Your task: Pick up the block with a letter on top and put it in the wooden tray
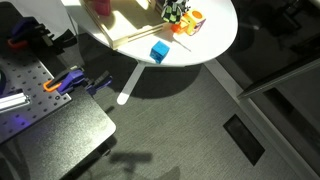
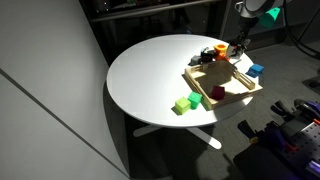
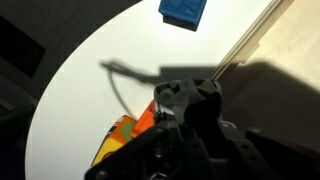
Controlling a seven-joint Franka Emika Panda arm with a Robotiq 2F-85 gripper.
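- We see a round white desk point(image 2: 150, 75) with the wooden tray point(image 2: 235, 82) lying toward one edge. A red block point(image 2: 218, 93) lies inside the tray, and green blocks point(image 2: 184, 104) sit on the desk just outside its rim.
- The block with a letter on top point(image 1: 176, 13), green and dark, is not in the tray. It is just beside one of the tray's corners, near the desk's edge, with an orange piece point(image 1: 193, 20) close against it.
- The jaws are down right at this block. In the first exterior view they are out of frame, in the second they are small and partly cut off, and the wrist view is dark and blurred. We cannot tell whether they are spread, clenched, or grasping the block, nor whether the block rests on the desk.
- We judge the crowding to be the main risk: one jaw could catch the orange piece and drag or lift it with the block.
- A shallow or off-centre hold could let the block slip, and so near the edge it might drop off the desk.
- A low carry could strike the tray's raised rim, or nudge the blue cube point(image 3: 183, 10) lying just outside that rim.
- Released over the red block, the letter block could land tilted.
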